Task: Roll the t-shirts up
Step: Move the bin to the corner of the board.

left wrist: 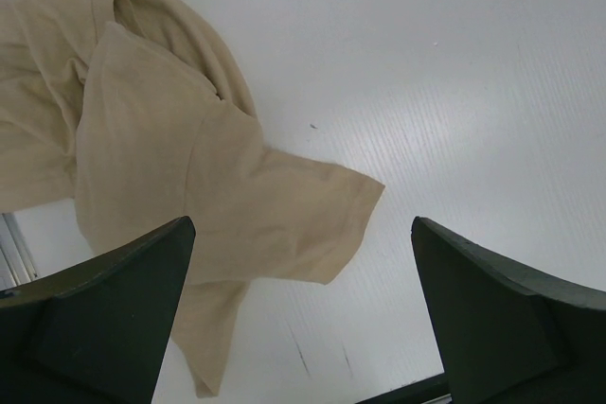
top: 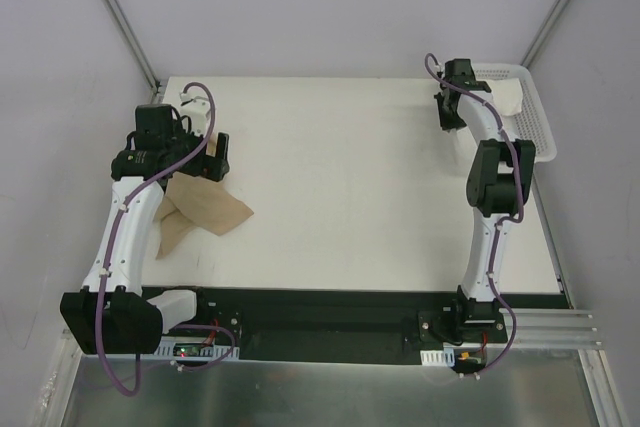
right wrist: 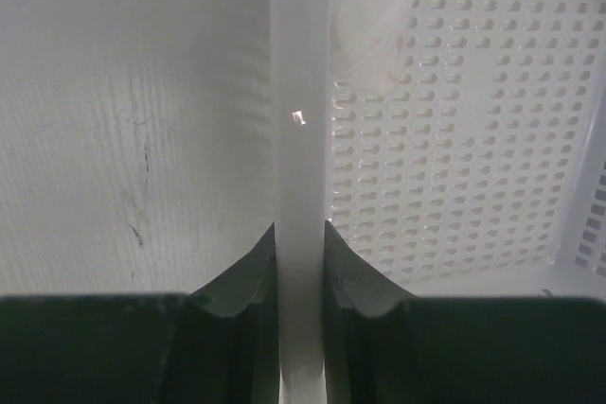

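Left gripper (left wrist: 303,234) spread wide, held over tan t-shirt (left wrist: 161,158) (crumpled, left of centre in top view, on table (top: 350,197)). Right gripper (right wrist: 300,243) pinched on basket rim (right wrist: 299,92), upper right.

t-shirt (top: 205,209) lies on the table (top: 350,177) at the near left, left gripper (top: 214,154) just behind it; basket (top: 538,117) sits far right, right gripper (top: 450,114) on its rim

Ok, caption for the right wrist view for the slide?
Right arm's jaws pinch the rim of the white mesh basket, table alongside.
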Controlling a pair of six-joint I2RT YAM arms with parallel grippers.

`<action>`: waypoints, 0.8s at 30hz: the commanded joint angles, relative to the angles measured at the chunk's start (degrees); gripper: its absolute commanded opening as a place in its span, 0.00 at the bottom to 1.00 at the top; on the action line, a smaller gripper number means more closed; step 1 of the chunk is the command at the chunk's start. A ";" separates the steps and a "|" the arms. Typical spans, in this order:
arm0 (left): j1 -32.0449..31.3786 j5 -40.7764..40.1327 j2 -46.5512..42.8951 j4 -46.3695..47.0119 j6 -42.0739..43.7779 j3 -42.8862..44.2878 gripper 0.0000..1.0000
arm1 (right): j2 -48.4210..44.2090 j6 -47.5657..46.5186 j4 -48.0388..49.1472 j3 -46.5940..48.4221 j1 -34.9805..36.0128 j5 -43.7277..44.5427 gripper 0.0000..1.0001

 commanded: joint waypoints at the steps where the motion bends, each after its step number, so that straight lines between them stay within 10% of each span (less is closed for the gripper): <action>1: 0.33 0.06 -1.70 -0.18 1.54 -1.21 0.99 | 1.81 -5.32 0.74 1.94 -1.23 -1.00 0.01; 10: 0.33 -3.63 -2.85 -0.18 4.08 -5.08 0.99 | 2.86 -6.46 2.23 3.79 -0.88 -0.20 0.01; 15: 0.24 -7.93 -0.83 -1.67 7.95 -6.49 0.99 | -3.45 -7.26 0.04 3.01 -0.35 -5.46 0.54; 24: -0.11 -13.74 11.12 -1.15 14.80 -8.42 0.79 | -28.03 -4.53 0.12 -12.01 6.76 -10.48 0.72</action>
